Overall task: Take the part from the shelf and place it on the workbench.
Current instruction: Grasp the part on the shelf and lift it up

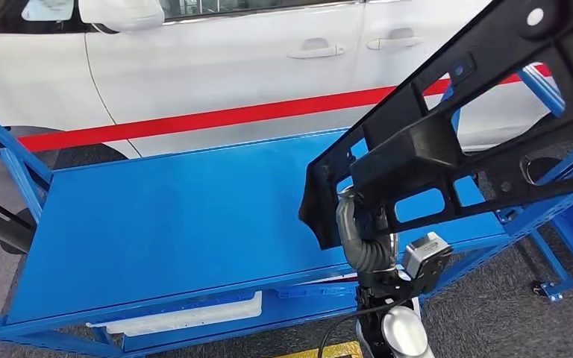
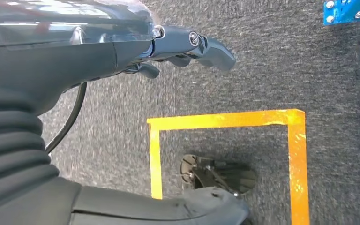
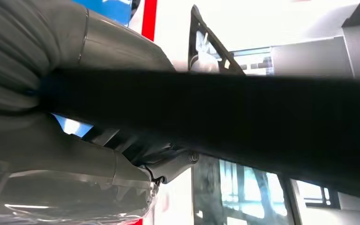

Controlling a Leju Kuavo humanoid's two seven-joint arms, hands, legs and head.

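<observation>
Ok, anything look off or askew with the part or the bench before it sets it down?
Nothing damaged or spilled. The black plastic frame part is tilted steeply, one end high, held by the right hand above the blue workbench. The left hand hangs over the carpet, holding nothing.

white car (image 1: 254, 60) behind | red stripe (image 1: 194, 119) | grey carpet (image 2: 262, 70) | yellow floor tape (image 2: 225, 119)

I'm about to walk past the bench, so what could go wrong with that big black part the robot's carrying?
The long black part is held by the right hand near one end, so it may tilt or slip.
Its far end sticks up and out to the right and could strike you.
The left hand hangs over the floor, giving no second support when the part goes down on the blue workbench.
</observation>
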